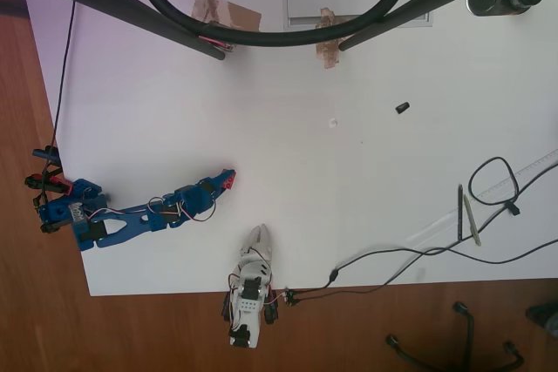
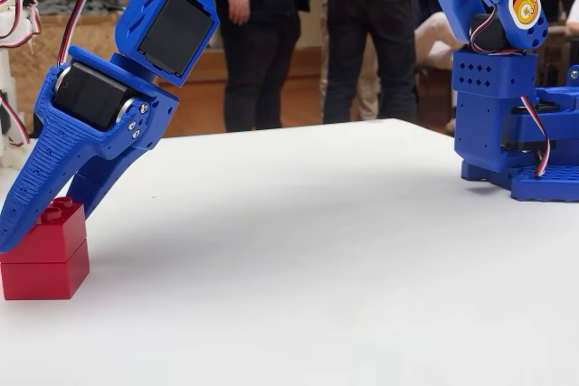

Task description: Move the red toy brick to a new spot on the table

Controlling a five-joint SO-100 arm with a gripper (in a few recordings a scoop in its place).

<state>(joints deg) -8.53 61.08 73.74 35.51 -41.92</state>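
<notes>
A small bright red plastic toy brick (image 2: 43,258) with studs on top sits on the plain matte white desk (image 2: 326,268) at the lower left of the fixed view, closest to the lens, with the blue two-finger gripper (image 2: 36,223) of the blue printed robot arm (image 2: 172,24) angled steeply down onto it. One blue finger (image 2: 41,178) lies against the brick's upper front edge and a second passes behind it; the fingers appear to be open around the brick, though the contact at the tips is partly hidden. The brick's base looks flat on the desk. In the overhead view the arm (image 1: 139,215) reaches from its base at the desk's left edge toward the middle, the gripper (image 1: 225,180) tipped with red where the brick (image 1: 228,180) sits. A small black cylindrical piece (image 1: 402,107) lies well apart, toward the right. Standing people (image 2: 362,33) fill the background behind the desk.
</notes>
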